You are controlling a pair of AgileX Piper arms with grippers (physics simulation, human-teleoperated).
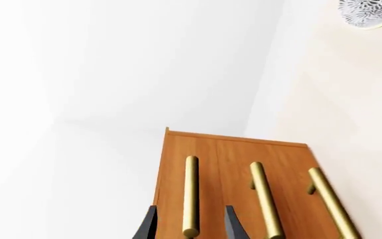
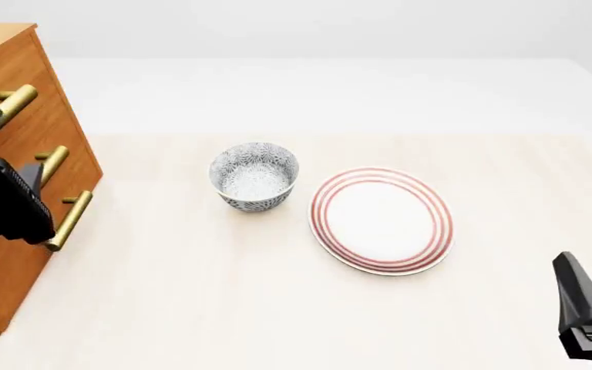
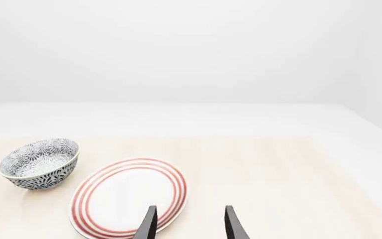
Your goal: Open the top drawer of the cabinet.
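Cabinet (image 2: 13,185): orange-brown, at the table's (image 2: 275,308) left edge, three brass handles; top drawer (image 1: 177,169) closed, flush with the front. Left gripper (image 1: 189,226): fingers spread either side of the top drawer's handle (image 1: 191,194), not closed on it. Right gripper (image 3: 189,224): open, empty, above the striped plate (image 2: 381,220), with the patterned bowl (image 2: 255,176) beside it.

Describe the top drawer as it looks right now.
The top drawer is the highest of three in the orange-brown wooden cabinet at the table's left edge. Its front looks flush with the two below, so it appears shut. A brass bar handle stands off the front on short posts. The left pincer is open with a finger on either side of the handle; whether they touch it is unclear.
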